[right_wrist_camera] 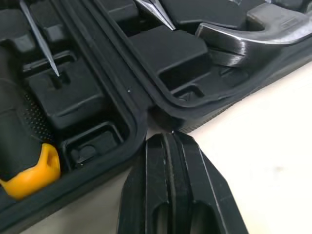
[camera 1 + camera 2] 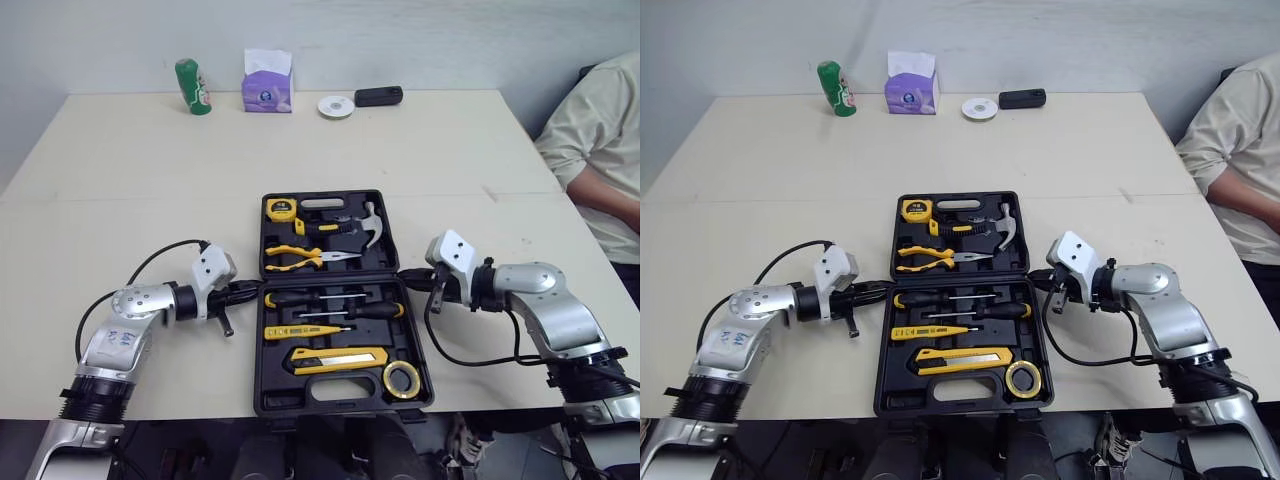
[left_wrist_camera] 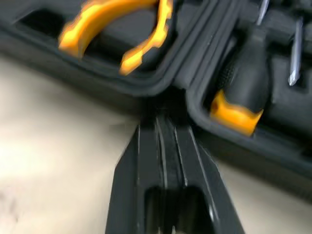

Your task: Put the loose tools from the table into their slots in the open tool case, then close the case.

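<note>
Evidently the case lies open on the surface with its slots filled, so closing it looks like the step in hand. The left tool and right tool sit at the case's hinge line, one on each side, each with its fingers pressed together and gripping nothing. To do this well, I judge both should catch the side edges of one half evenly and swing it over together, slowly enough that the hammer and pliers do not slip from their slots.
</note>
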Controlling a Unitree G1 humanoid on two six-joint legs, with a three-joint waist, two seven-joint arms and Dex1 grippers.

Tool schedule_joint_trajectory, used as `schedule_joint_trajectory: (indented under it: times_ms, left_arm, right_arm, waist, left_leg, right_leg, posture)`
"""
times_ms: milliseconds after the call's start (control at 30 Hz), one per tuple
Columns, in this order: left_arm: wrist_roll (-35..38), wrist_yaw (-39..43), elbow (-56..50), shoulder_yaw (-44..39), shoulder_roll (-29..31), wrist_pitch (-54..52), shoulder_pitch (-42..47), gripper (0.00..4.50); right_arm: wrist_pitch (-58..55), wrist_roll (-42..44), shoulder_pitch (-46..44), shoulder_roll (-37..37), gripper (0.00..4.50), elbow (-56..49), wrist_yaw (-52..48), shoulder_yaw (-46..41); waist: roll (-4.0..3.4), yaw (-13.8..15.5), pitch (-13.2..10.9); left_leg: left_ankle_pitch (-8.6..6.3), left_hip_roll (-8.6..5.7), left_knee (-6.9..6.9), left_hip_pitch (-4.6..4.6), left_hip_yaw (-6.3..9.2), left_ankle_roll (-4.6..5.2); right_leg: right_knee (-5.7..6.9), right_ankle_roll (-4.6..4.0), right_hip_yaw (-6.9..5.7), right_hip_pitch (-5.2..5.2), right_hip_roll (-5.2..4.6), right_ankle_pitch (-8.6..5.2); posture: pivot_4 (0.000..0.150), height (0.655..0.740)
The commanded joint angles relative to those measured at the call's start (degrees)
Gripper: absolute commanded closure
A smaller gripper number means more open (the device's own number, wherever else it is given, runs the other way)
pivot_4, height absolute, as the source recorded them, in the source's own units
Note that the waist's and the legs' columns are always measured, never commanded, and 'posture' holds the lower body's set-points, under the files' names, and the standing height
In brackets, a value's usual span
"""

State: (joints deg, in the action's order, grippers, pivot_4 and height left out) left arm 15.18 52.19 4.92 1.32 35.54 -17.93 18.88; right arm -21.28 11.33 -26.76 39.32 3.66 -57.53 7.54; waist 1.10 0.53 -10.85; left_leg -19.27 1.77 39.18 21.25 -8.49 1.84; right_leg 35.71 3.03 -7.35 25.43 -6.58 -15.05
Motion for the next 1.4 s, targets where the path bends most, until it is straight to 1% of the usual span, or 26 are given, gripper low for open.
schedule_joint_trajectory:
  times_ms: [33, 233, 367, 500, 633, 733, 800, 833, 900, 933, 967, 1000, 1067, 1100, 1133, 1167, 1267, 1400]
  left_arm:
    - [-0.56, -0.02, 0.23, 1.14, -1.71, 1.6, 2.64, 4.45]
    - [-5.41, -2.63, 7.94, 2.43, -4.64, 4.51, 8.32, 4.45]
    - [-6.41, -2.99, 10.18, 2.07, -5.31, 5.51, 9.11, 4.45]
    - [-6.68, -2.83, 10.04, 1.53, -4.73, 4.95, 8.35, 4.45]
    - [-6.42, -4.73, 9.06, -0.32, -3.82, 0.33, 7.33, 4.45]
    - [-5.63, -6.53, 4.83, -3.03, -1.82, -4.1, 5.32, 4.45]
    - [-3.1, -6.4, 0.7, -5.66, -0.23, -8.76, 3.31, 4.45]
    - [-1.4, -6.48, -1.66, -7.3, 0.61, -11.86, 2.33, 4.17]
    - [2.17, -7.01, -5.58, -10.37, 2.27, -19.09, 1.6, 3.51]
    - [3.6, -7.65, -7.02, -11.56, 2.98, -22.94, 1.98, 3.0]
    - [5.07, -8.34, -8.55, -12.37, 3.68, -27.72, 3.0, 2.69]
    - [6.72, -8.89, -9.9, -12.97, 4.14, -32.5, 4.29, 2.16]
    - [9.26, -10.15, -11.55, -13.61, 4.29, -39.62, 6.92, 1.27]
    - [9.26, -13.1, -10.19, -13.94, 2.88, -43.84, 10.51, 0.71]
    - [9.21, -15.44, -9.18, -14.19, 1.83, -46.86, 13.09, 0.27]
    - [8.65, -18.09, -7.41, -14.17, 0.51, -49.72, 16.12, 0.0]
    - [9.18, -23.81, -1.65, -17.01, -4.98, -56.94, 23.9, 0.0]
    - [6.26, -28.26, 3.68, -14.14, -6.81, -57.47, 27.24, 0.0]
  right_arm:
    - [1.2, -0.7, -2.66, -2.11, 4.5, -0.08, 0.98, 0.69]
    - [2.11, -3.65, -5.82, -4.28, 4.5, 3.87, 2.07, 1.19]
    - [1.73, -3.98, -5.81, -4.77, 4.5, 3.82, 1.83, 0.88]
    - [1.57, -5.23, -6.01, -5.68, 4.5, 4.93, 3.85, 0.42]
    - [-0.85, -5.93, -4.85, -4.66, 4.5, 4.23, 5.45, -0.73]
    - [-3.06, -4.95, -2.17, -1.34, 4.5, 0.03, 4.55, -2.82]
    - [-6.06, -3.29, -0.98, 0.99, 4.5, -2.56, 3.91, -4.76]
    - [-7.21, -2.68, -0.37, 2.42, 4.5, -3.82, 3.37, -5.56]
    - [-11.2, -0.4, -0.32, 4.36, 3.84, -5.87, 2.7, -7.56]
    - [-13.36, 0.99, -0.9, 4.84, 3.46, -6.43, 2.63, -8.59]
    - [-15.68, 2.41, -2.05, 4.73, 3.13, -6.56, 3.02, -9.76]
    - [-17.76, 3.61, -3.44, 4.25, 2.58, -6.31, 3.76, -10.66]
    - [-22.04, 5.4, -6.21, 2.99, 1.6, -5.37, 5.49, -11.64]
    - [-26.08, 6.53, -9.41, 1.11, 0.97, -3.8, 7.4, -12.04]
    - [-29.03, 7.34, -11.66, -0.19, 0.46, -2.75, 8.8, -12.3]
    - [-32.01, 7.59, -14.54, -2.11, 0.04, -1.13, 11.05, -12.47]
    - [-38.85, 7.34, -21.3, -6.86, 0.04, 3.42, 16.76, -12.03]
    - [-42.63, 7.4, -26.92, -11.19, 0.04, 8.56, 21.12, -12.02]
  waist:
    - [0.0, -0.45, 0.0]
    - [0.01, -0.57, 0.01]
    - [0.01, -0.7, 0.01]
    - [0.02, -0.75, 0.01]
    - [0.01, -0.78, 0.01]
    - [0.01, -0.78, 0.01]
    - [0.01, -0.84, 0.01]
    - [0.01, -1.04, 0.01]
    - [0.01, -1.35, 0.01]
    - [0.02, -1.43, 0.0]
    - [0.02, -1.43, 0.01]
    - [0.03, -1.42, 0.0]
    - [0.03, -1.33, 0.0]
    - [0.03, -1.28, 0.0]
    - [0.03, -1.23, 0.0]
    - [0.03, -1.14, 0.0]
    - [0.03, -1.06, 0.0]
    - [0.03, -1.52, 0.0]
  left_leg:
    - [0.01, 0.0, 0.01, 0.01, 0.0, 0.0]
    - [0.11, -0.05, 0.02, -0.02, 0.01, 0.02]
    - [0.12, -0.04, 0.02, -0.01, 0.01, 0.01]
    - [0.14, -0.04, 0.03, -0.03, 0.01, 0.01]
    - [0.16, -0.04, 0.03, -0.05, 0.01, -0.03]
    - [0.16, -0.03, 0.02, -0.04, 0.01, -0.03]
    - [0.16, -0.01, 0.02, -0.01, 0.02, -0.03]
    - [0.16, -0.01, 0.01, -0.01, 0.03, -0.03]
    - [0.16, 0.01, 0.0, -0.01, 0.02, -0.03]
    - [0.16, 0.01, 0.0, -0.03, 0.03, -0.03]
    - [0.15, 0.01, 0.0, -0.01, 0.05, -0.03]
    - [0.15, 0.01, 0.0, -0.04, 0.07, -0.04]
    - [0.16, 0.0, 0.0, -0.03, 0.08, -0.06]
    - [0.16, 0.0, 0.0, -0.04, 0.09, -0.08]
    - [0.16, 0.0, 0.0, -0.03, 0.1, -0.08]
    - [0.18, -0.02, 0.0, -0.03, 0.09, -0.09]
    - [0.22, -0.02, -0.01, 0.0, 0.09, -0.12]
    - [0.26, -0.01, -0.08, 0.12, 0.06, -0.13]
  right_leg:
    - [0.01, 0.0, 0.0, 0.0, 0.0, 0.0]
    - [0.12, -0.02, -0.01, -0.01, -0.06, 0.03]
    - [0.24, -0.02, -0.01, -0.01, -0.04, 0.04]
    - [0.2, -0.02, 0.0, -0.01, -0.04, 0.04]
    - [0.19, -0.02, 0.02, -0.01, -0.05, 0.04]
    - [0.23, -0.02, 0.02, -0.01, -0.05, 0.04]
    - [0.24, -0.02, 0.02, -0.01, -0.04, 0.04]
    - [0.24, -0.02, 0.02, 0.0, -0.04, 0.04]
    - [0.21, -0.02, 0.03, 0.0, -0.03, 0.04]
    - [0.15, -0.03, 0.04, 0.0, -0.03, 0.04]
    - [0.09, -0.03, 0.03, 0.0, -0.04, 0.04]
    - [0.12, -0.04, 0.04, 0.0, -0.04, 0.03]
    - [0.15, -0.06, 0.04, 0.0, -0.05, 0.04]
    - [0.15, -0.06, 0.04, 0.0, -0.05, 0.04]
    - [0.15, -0.06, 0.04, 0.0, -0.05, 0.05]
    - [0.17, -0.07, 0.04, 0.0, -0.05, 0.05]
    - [0.32, -0.08, 0.03, 0.0, -0.01, 0.07]
    - [0.25, -0.07, -0.01, 0.06, 0.05, 0.07]
  posture:
    - [0.15, 0.7278]
    - [0.15, 0.7278]
    - [0.15, 0.7278]
    - [0.15, 0.7278]
    - [0.15, 0.7278]
    - [0.15, 0.7278]
    - [0.15, 0.7278]
    - [0.15, 0.7278]
    - [0.15, 0.7278]
    - [0.15, 0.7278]
    - [0.15, 0.7278]
    - [0.15, 0.7278]
    - [0.15, 0.7278]
    - [0.15, 0.7278]
    - [0.15, 0.7278]
    - [0.15, 0.7278]
    - [0.15, 0.7278]
    - [0.15, 0.7278]
